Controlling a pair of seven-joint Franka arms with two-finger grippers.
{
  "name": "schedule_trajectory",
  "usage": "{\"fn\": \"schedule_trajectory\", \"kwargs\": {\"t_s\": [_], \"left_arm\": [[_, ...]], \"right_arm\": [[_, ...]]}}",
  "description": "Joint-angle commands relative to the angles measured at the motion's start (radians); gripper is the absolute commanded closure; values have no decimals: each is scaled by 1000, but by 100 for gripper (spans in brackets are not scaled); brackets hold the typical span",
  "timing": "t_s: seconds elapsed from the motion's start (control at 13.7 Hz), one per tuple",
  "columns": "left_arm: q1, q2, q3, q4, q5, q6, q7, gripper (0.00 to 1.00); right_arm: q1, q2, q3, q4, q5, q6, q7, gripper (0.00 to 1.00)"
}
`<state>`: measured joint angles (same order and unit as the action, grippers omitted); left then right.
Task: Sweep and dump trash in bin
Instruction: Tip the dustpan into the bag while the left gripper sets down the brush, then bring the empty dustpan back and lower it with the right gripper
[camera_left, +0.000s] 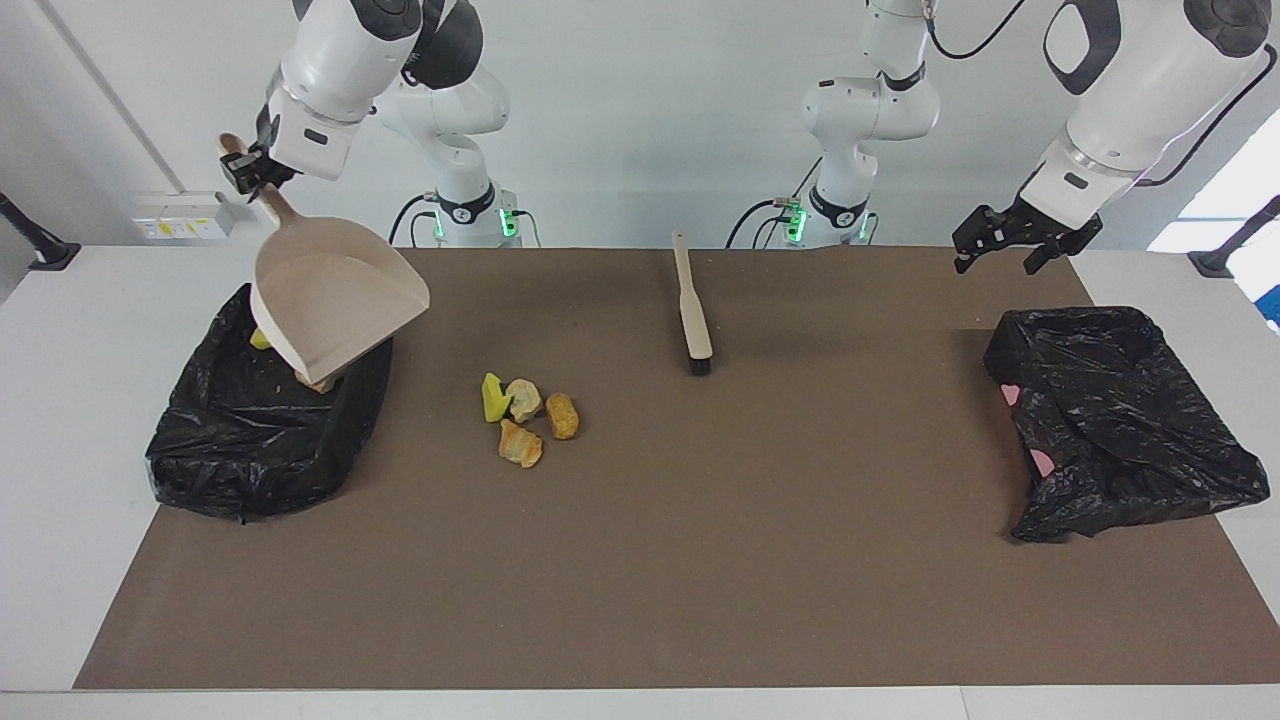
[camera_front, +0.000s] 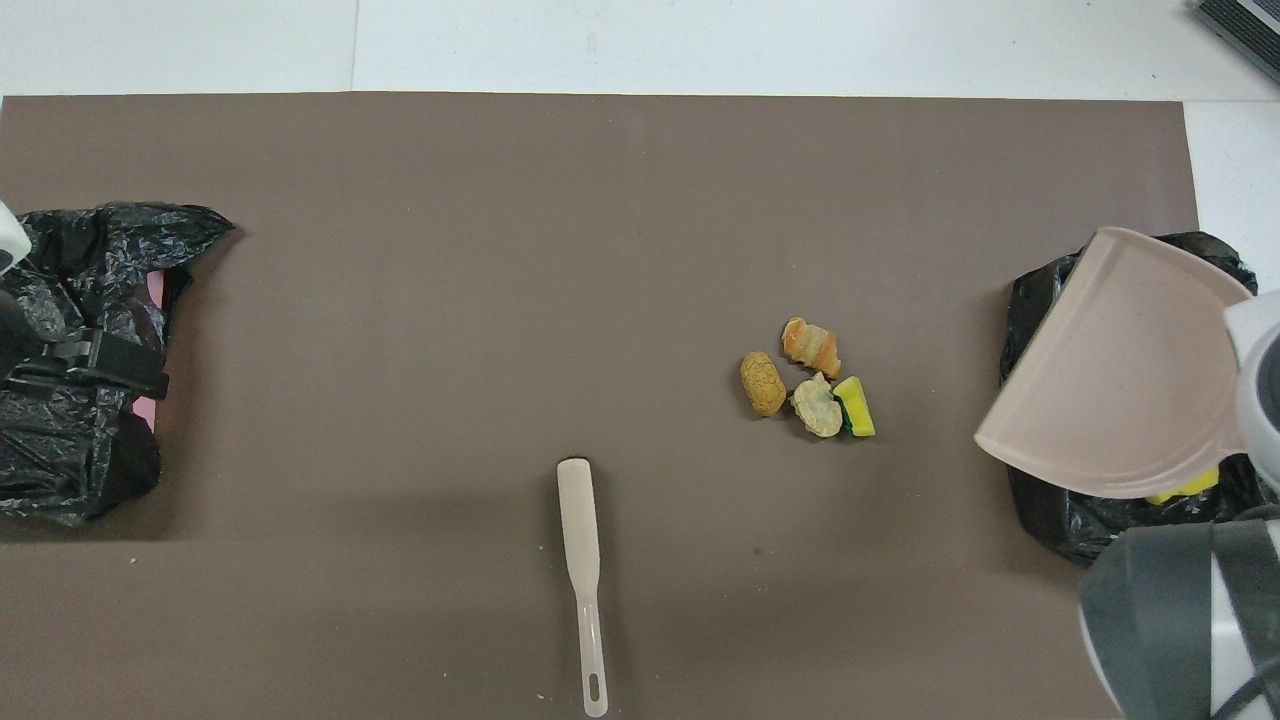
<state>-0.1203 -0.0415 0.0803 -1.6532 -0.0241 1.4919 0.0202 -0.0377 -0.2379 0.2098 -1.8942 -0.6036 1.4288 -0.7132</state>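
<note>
Both raised; right gripper (camera_left: 240, 170) tilts dustpan (camera_left: 335, 300).

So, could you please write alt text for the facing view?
The right gripper holds a tilted beige dustpan over a black-lined bin at the right arm's end. Four scraps lie on the brown mat, beside a brush. The left gripper hangs open above a second bin.
</note>
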Motion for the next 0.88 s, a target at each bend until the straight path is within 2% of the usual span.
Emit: {"fn": "schedule_trajectory", "kwargs": {"t_s": [0.0, 0.29, 0.51, 0.58, 0.8], "left_arm": [[13, 2, -8, 21, 13, -19, 15, 0], [15, 2, -8, 21, 13, -21, 15, 0], [15, 2, -8, 21, 13, -19, 15, 0], [15, 2, -8, 21, 13, -21, 15, 0], [15, 2, -8, 21, 13, -19, 15, 0]], "right_arm": [[-2, 32, 43, 26, 155, 30, 211, 100], [-2, 152, 132, 95, 318, 42, 582, 100], [57, 242, 180, 151, 349, 104, 814, 100], [90, 294, 181, 190, 366, 108, 910, 100], [214, 526, 181, 418, 392, 133, 1196, 100]]}}
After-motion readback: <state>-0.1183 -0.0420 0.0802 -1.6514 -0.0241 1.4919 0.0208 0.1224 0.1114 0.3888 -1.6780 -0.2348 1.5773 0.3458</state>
